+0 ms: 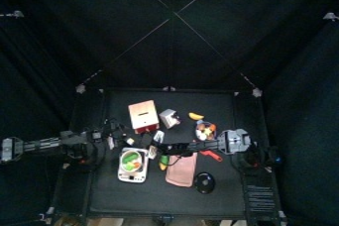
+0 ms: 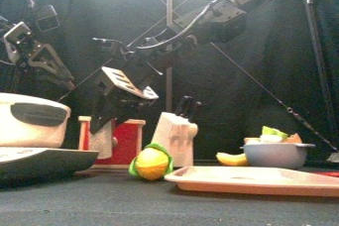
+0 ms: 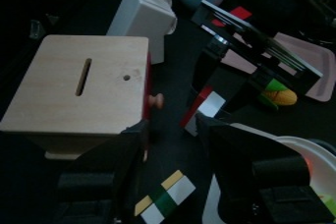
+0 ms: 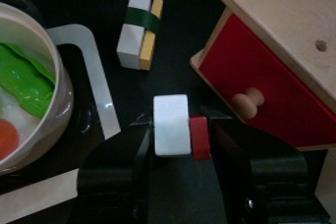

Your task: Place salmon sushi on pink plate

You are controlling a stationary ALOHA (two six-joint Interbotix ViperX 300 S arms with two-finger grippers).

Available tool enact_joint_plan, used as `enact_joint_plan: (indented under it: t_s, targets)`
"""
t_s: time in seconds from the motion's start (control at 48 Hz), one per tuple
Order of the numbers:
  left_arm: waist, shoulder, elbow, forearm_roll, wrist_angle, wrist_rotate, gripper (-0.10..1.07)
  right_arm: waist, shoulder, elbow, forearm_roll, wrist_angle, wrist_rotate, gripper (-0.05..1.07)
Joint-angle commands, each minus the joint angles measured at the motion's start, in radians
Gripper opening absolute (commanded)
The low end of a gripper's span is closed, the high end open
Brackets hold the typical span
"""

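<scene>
Two arms meet near the tabletop's (image 1: 146, 195) middle. The right tool (image 4: 178, 154) has its jaws spread around a white-and-red sushi piece (image 4: 178, 127), which they hold up off the surface. That piece sits just beside the wooden box with a red drawer (image 4: 282, 51). The pink plate (image 1: 184, 169) lies toward the front edge, right of the white dish (image 1: 131, 164). The left tool's (image 3: 197, 203) jaws are open and empty.

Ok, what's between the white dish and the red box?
A white-and-red sushi piece sits there, held in the jaws of the right gripper, shown in the right wrist view.
</scene>
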Motion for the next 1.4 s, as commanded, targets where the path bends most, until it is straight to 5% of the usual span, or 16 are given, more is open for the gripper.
enact_joint_plan:
  t_s: [0.0, 0.292, 0.604, 0.896, 1.375]
  targets:
    - [0.000, 0.002, -0.011, 0.000, -0.009, 0.000, 0.82, 0.000, -0.091, 0.003, -0.002, 0.021, 0.000, 0.68]
    - [0.000, 0.002, -0.009, 0.000, -0.011, -0.002, 0.82, 0.064, -0.272, 0.140, -0.002, 0.133, 0.000, 0.68]
    - [0.000, 0.003, -0.003, -0.025, -0.017, 0.000, 0.82, 0.238, -0.431, 0.345, -0.003, 0.284, 0.000, 0.68]
    - [-0.006, 0.005, 0.000, -0.069, -0.057, -0.002, 0.82, 0.373, -0.433, 0.453, 0.057, 0.365, 0.002, 0.67]
    - [-0.063, 0.040, 0.005, -0.114, -0.123, 0.005, 0.82, 0.382, -0.377, 0.466, 0.201, 0.414, -0.002, 0.68]
